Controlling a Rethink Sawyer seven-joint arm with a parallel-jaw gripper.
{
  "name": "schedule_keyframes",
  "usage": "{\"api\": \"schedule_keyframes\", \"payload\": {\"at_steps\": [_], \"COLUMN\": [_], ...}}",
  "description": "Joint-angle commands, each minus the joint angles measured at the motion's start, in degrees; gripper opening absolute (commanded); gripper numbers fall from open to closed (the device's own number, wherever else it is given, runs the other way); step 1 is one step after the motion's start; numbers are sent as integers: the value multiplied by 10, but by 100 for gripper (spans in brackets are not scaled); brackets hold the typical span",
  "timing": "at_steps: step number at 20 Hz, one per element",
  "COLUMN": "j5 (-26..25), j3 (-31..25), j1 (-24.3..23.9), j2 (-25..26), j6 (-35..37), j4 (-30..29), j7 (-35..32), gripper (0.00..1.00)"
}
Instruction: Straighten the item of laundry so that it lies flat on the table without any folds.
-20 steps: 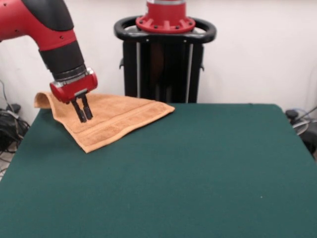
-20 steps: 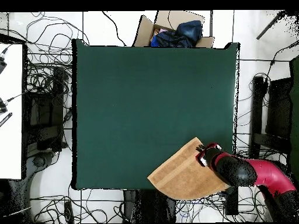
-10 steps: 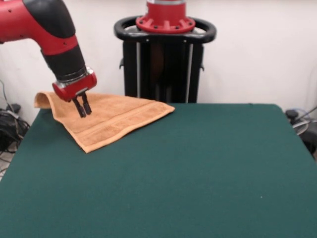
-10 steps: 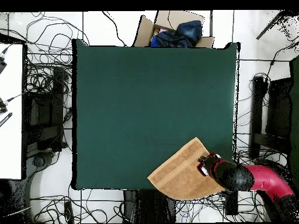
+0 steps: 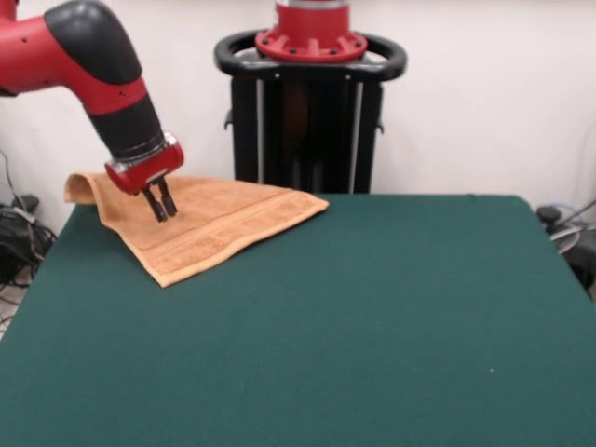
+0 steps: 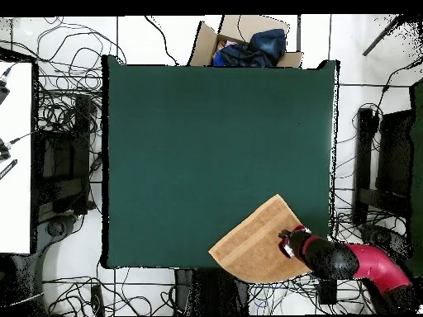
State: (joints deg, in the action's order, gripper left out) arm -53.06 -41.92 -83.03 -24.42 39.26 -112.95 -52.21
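Observation:
The item of laundry, an orange-tan towel, lies at the far left corner of the green table. Its left corner curls up past the table's side. Seen from overhead, the towel sits as a diamond at the table's bottom right and overhangs the bottom edge. My gripper hangs tilted just above the towel's left part, fingers close together, shut, with no cloth between them. From above, the gripper is over the towel's right corner.
A black pedestal stands behind the table. A cardboard box with dark blue cloth sits beyond the table's top edge in the overhead view. Cables cover the floor around the table, and a white surface lies at the left.
The gripper has moved down a little and drawn back toward the table's edge, tilting more. The towel has not moved.

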Motion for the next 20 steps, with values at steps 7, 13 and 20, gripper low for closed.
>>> {"api": "schedule_keyframes", "payload": {"at_steps": [7,13,20], "j5": [-63,-44,-8], "j3": [-14,-42,-68], "j1": [-48,-79,-89], "j2": [118,141,120], "j6": [-17,-20,-12], "j4": [59,49,23], "j7": [177,207,207], "gripper": [0,0,0]}}
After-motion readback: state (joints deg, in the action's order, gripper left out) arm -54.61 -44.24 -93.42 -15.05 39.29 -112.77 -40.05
